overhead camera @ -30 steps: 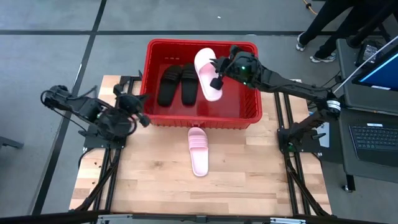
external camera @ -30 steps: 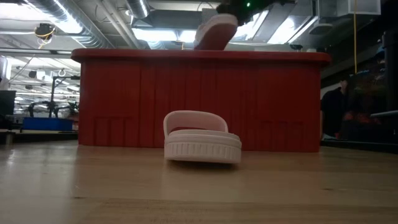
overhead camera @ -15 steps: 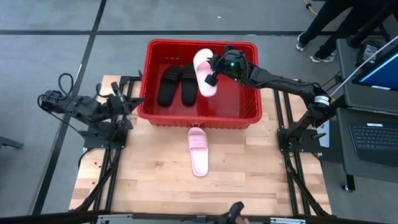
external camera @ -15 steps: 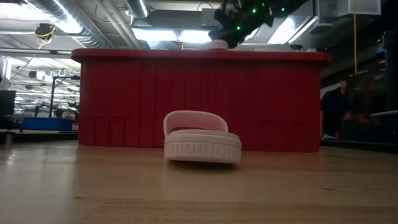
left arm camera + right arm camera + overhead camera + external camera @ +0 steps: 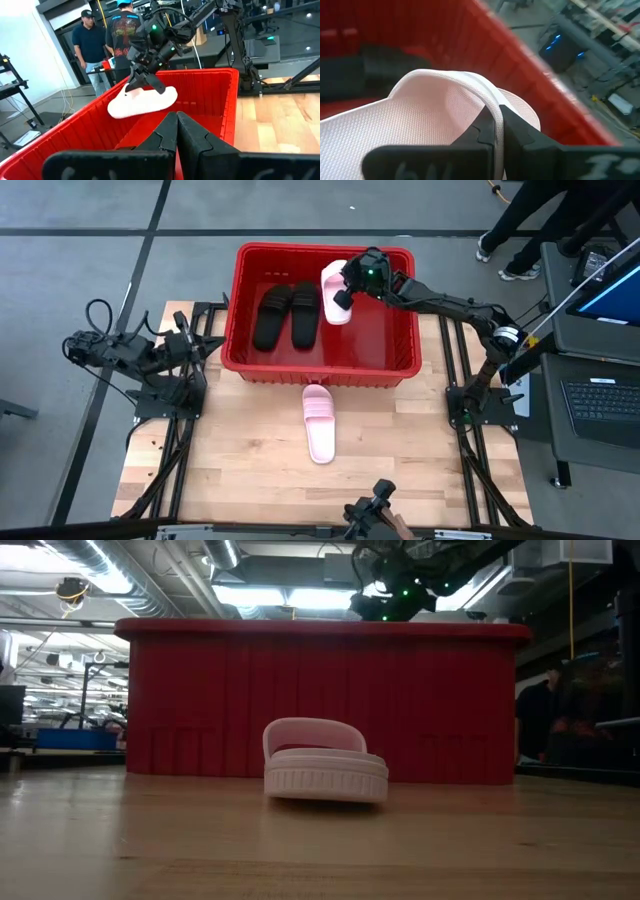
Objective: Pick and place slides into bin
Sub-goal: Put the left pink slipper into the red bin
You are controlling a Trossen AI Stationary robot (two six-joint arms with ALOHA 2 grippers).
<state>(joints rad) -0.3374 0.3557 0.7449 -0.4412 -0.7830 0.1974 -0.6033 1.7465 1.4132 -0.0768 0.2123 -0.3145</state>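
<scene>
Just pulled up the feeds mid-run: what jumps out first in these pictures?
The big red bin at the table's far edge dominates, with the right gripper inside it, jaws shut on the strap of a pale pink slide held over its far middle. Two black slides already lie side by side in the bin's left half. The other pink slide lies alone on the wooden table just in front of the bin, while the left gripper waits at the bin's left side.
</scene>
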